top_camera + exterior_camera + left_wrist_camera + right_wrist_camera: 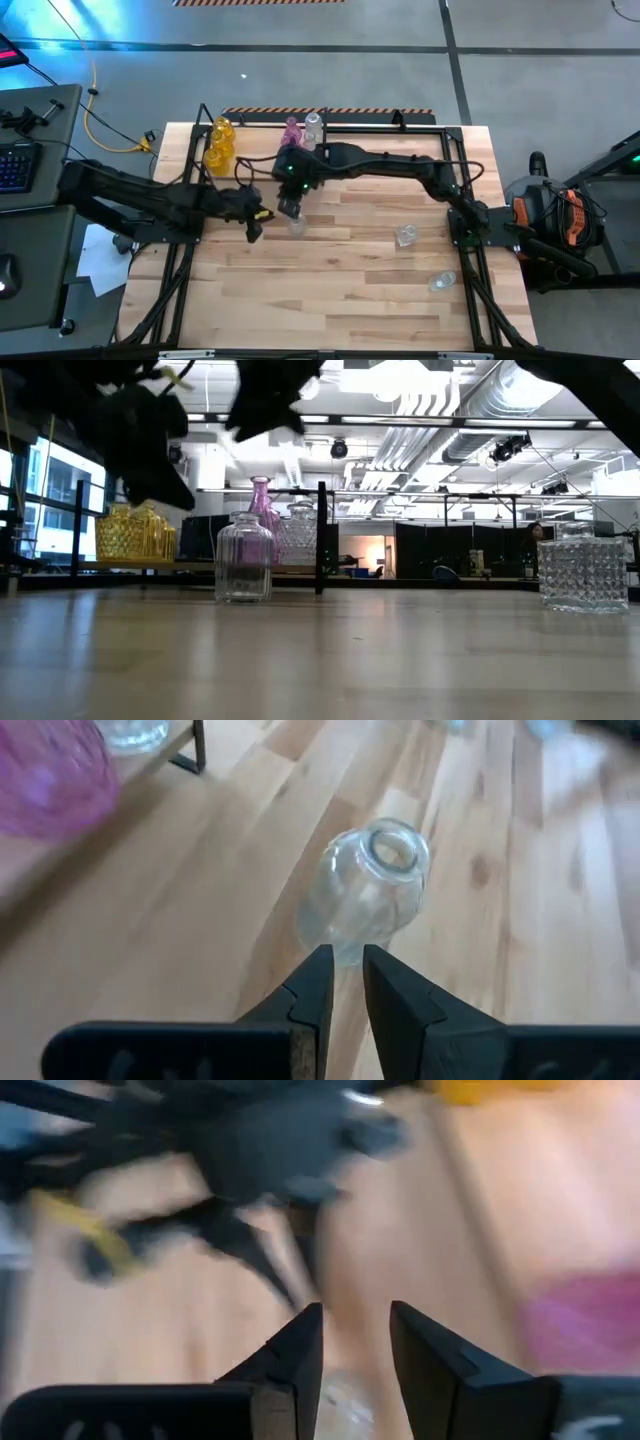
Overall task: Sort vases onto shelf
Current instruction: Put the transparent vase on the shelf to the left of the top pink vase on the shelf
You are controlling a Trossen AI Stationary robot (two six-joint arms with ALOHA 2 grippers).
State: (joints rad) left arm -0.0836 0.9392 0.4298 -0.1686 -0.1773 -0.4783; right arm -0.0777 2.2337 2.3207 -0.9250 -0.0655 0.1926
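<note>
Vases are recorded near to far. A clear ribbed vase [243,557] is seen upright on the table [340,270], in front of the shelf [400,122]. Directly above it the right claw [290,207] is held, fingers apart, nothing gripped. Beside it, the left claw [346,982] is pointed at this vase, narrowly parted and empty. Farther back, yellow vases [220,143], a pink vase [291,131] and a clear one [314,128] are noted on the shelf.

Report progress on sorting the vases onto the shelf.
Done: three amber vases, a pink vase and a clear one sit on the shelf. In hand: both grippers hover at a clear vase mid-table. Left: two clear vases on the tabletop.
</note>
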